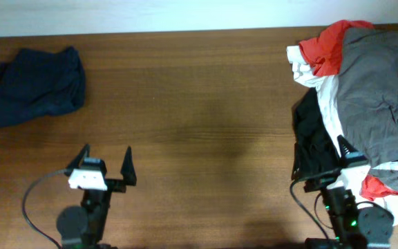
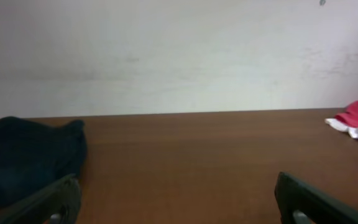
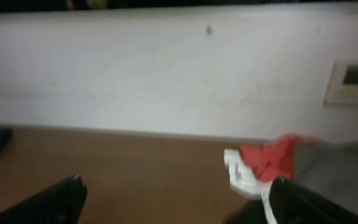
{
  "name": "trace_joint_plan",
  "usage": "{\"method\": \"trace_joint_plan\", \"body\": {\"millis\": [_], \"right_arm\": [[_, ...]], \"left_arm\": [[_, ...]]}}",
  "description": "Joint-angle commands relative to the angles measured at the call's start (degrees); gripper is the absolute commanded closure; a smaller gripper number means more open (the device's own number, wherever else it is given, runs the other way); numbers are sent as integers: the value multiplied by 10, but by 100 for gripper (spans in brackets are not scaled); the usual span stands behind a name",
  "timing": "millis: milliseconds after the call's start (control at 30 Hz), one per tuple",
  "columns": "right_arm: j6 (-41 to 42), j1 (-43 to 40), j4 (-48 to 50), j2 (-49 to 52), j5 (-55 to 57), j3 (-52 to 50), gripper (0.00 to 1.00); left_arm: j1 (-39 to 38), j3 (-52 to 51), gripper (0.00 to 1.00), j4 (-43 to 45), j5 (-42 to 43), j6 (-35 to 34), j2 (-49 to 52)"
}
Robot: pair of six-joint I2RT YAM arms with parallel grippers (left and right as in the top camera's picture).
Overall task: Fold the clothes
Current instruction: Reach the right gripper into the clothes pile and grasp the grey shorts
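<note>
A crumpled navy garment (image 1: 40, 86) lies at the far left of the wooden table (image 1: 199, 104); it also shows in the left wrist view (image 2: 23, 158). A pile of clothes sits at the right: a grey garment (image 1: 378, 90) on top, a red one (image 1: 330, 45), a white one (image 1: 329, 104) and a black one (image 1: 313, 142). My left gripper (image 1: 107, 152) is open and empty near the front, below the navy garment (image 2: 179, 200). My right gripper (image 1: 320, 158) is open and empty at the pile's front edge (image 3: 179, 198), over the black garment.
A pale wall (image 2: 179, 56) runs behind the table's far edge. A wall panel (image 3: 352, 82) shows at the right in the right wrist view. Bare wood lies between the navy garment and the pile.
</note>
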Motion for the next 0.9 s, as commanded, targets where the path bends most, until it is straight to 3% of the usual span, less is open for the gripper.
{"method": "trace_joint_plan", "body": {"millis": [0, 233, 533, 633, 867], "right_arm": [[5, -3, -35, 104, 21, 102, 1], [-17, -4, -173, 331, 67, 331, 1], [-42, -52, -366, 643, 26, 619, 1], [-42, -84, -382, 718, 23, 664, 1], [-40, -163, -321, 851, 21, 670, 2]], "left_arm": [[-1, 112, 1, 4, 45, 19, 128], [-1, 314, 1, -39, 70, 31, 383], [-2, 587, 1, -232, 127, 55, 694], [-2, 611, 1, -240, 129, 55, 752], [-2, 611, 1, -238, 173, 55, 825]]}}
